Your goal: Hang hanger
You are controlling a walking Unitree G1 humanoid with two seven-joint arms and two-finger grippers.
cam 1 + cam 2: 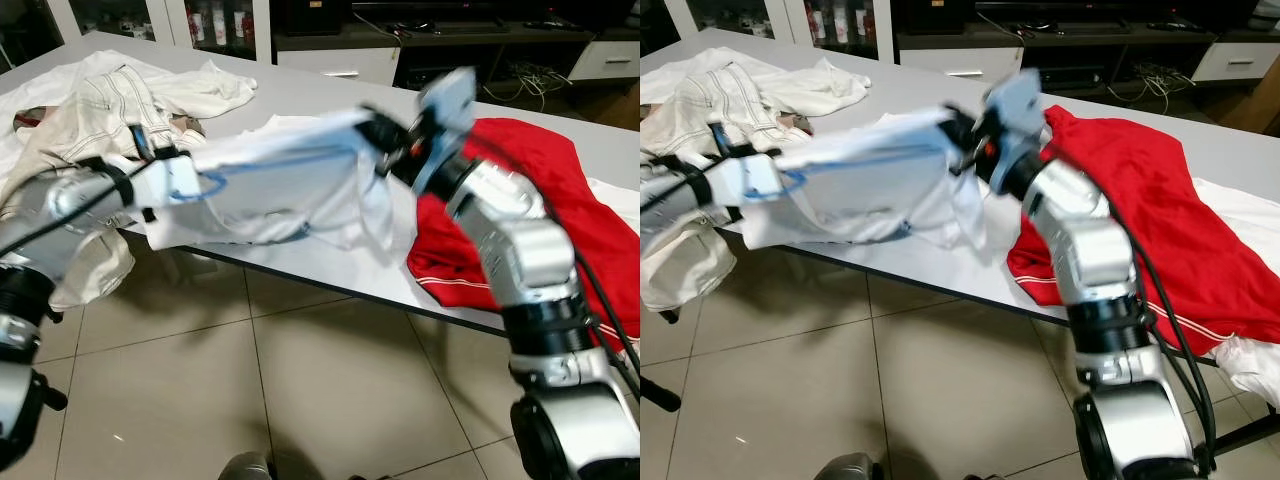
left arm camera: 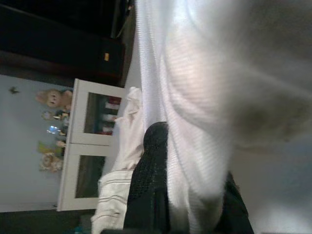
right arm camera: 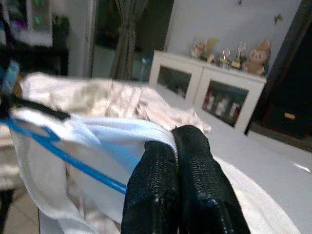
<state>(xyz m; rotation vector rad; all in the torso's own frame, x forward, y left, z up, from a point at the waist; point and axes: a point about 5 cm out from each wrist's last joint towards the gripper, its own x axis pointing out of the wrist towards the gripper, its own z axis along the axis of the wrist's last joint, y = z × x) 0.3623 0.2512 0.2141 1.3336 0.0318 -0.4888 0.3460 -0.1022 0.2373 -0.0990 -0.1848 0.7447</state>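
Both grippers, left [image 1: 150,160] and right [image 1: 385,135], pinch thin white fabric [image 1: 290,190] (blue wire hanger [image 3: 73,161] inside) between textured black fingers [image 3: 187,165].

A thin blue hanger [image 1: 262,166] is seen inside a white garment [image 1: 290,195], stretched above the table edge.

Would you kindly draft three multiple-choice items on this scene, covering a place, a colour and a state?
1. Where does the red garment lie?
A. on the grey table
B. on the floor
C. on a chair

2. What colour is the hanger inside the white shirt?
A. black
B. blue
C. yellow

3. How do the right gripper jaws stand?
A. wide open
B. shut on the white shirt
C. shut on the red garment

Answers: 1 A, it is spread over the tabletop; 2 B, a blue bar shows against the cloth; 3 B, the fingers pinch white fabric.
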